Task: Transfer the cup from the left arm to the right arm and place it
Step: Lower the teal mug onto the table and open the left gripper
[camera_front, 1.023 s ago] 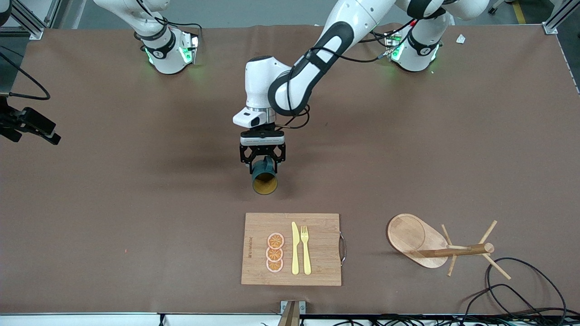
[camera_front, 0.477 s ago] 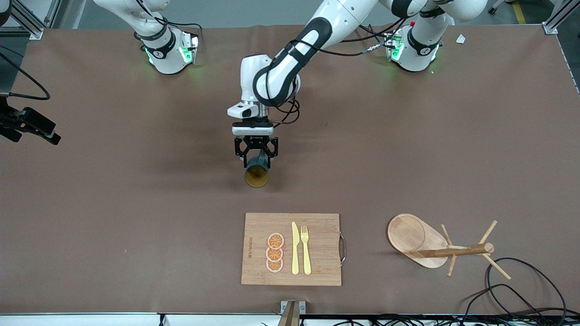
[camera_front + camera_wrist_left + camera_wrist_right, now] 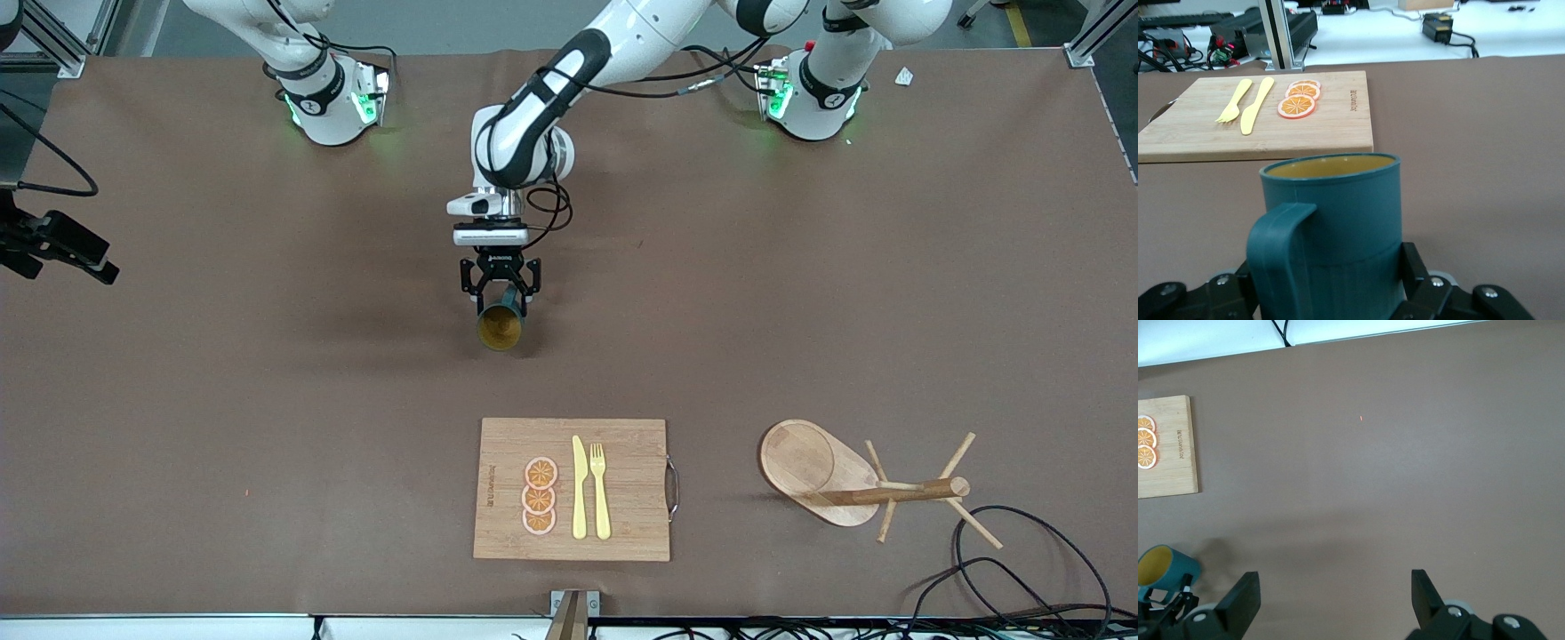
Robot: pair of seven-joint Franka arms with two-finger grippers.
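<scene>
Left gripper [image 3: 499, 300] over mid-counter, clear of all edges, pinching cup [image 3: 500, 326] by its lower body. Cup tipped, mouth facing the front camera, tan-yellow inside showing; handle seen in left wrist view [image 3: 1280, 257]. Cutting board [image 3: 622, 484] on counter [image 3: 267, 400] near the edge closest to the front camera, carrying three orange slices [image 3: 540, 496], knife [image 3: 579, 487], fork [image 3: 600, 489]. Wooden mug rack [image 3: 853, 484] beside board, toward left arm's end. Right gripper [image 3: 1335, 597] spread wide, empty, above bare counter; arm waiting.
</scene>
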